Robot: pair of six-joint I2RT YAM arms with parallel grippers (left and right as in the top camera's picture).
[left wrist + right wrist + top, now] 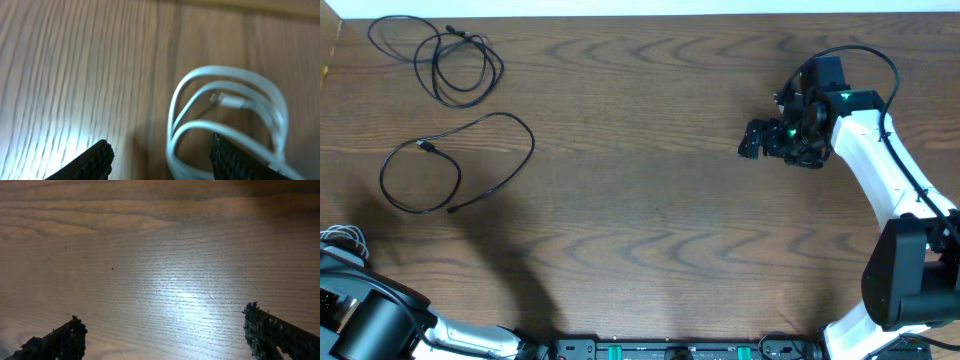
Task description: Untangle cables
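Wood table (pixel 650 200); the white cable looks like the one in hand.
Overhead: far black cable (pixel 460 62) and near black cable (pixel 458 172) lie apart by the far-left corner, white cable (pixel 345 238) at the left edge. Left wrist: left pincer (pixel 160 150) open, one finger against the coil; next it likely must close on one strand. Right wrist: right pincer (pixel 162 317) wide open over bare wood.

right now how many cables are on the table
3. A coiled black cable in the far left corner, a looped black cable just nearer, a white cable bunched at the left tool.

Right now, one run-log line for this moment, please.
left pincer: open by white cable; right pincer: open; far black cable, near black cable: apart
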